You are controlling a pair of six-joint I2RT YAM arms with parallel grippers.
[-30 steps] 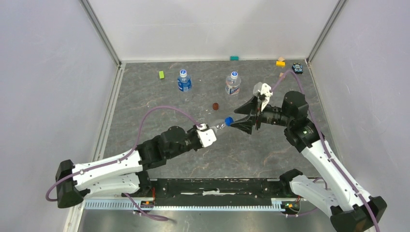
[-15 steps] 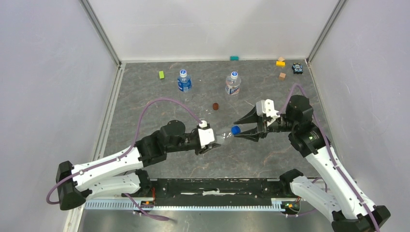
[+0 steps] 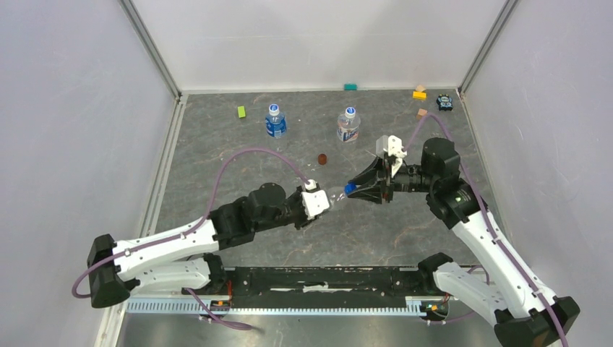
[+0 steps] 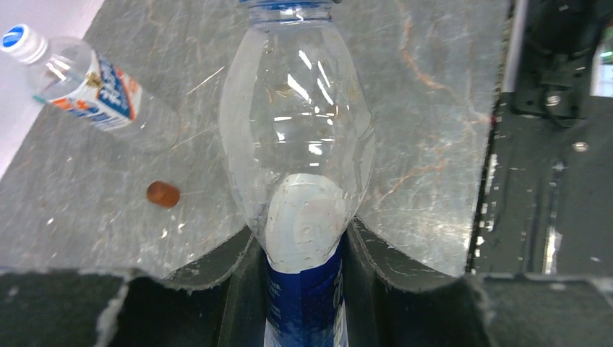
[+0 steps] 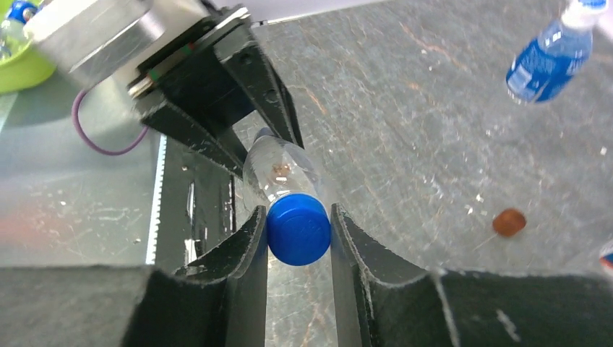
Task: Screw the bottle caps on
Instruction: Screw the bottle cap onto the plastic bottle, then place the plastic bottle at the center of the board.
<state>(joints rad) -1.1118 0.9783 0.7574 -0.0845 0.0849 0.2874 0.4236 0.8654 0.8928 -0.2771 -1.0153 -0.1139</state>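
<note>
My left gripper (image 3: 327,198) is shut on a clear bottle (image 3: 334,194), holding it off the table with its neck toward the right arm. In the left wrist view the jaws (image 4: 300,235) clamp the blue label just below the clear shoulder (image 4: 296,130). My right gripper (image 3: 354,190) is shut on the solid blue cap (image 3: 349,189), which sits on that bottle's neck; its jaws (image 5: 298,220) touch both sides of the cap (image 5: 298,229). Two more bottles (image 3: 275,121) (image 3: 348,124) stand upright at the back with whitish-blue caps on.
A dark red-brown disc (image 3: 322,159) lies on the table behind the held bottle. Toy blocks lie near the back wall: green (image 3: 241,111), teal (image 3: 350,87), yellow (image 3: 419,93), tan (image 3: 422,113), and a dark toy (image 3: 444,103). Walls enclose left, back and right.
Half a second ago the right jaws stood wide open around the blue cap; now they are shut on it again. Both grippers shifted slightly up the view.
</note>
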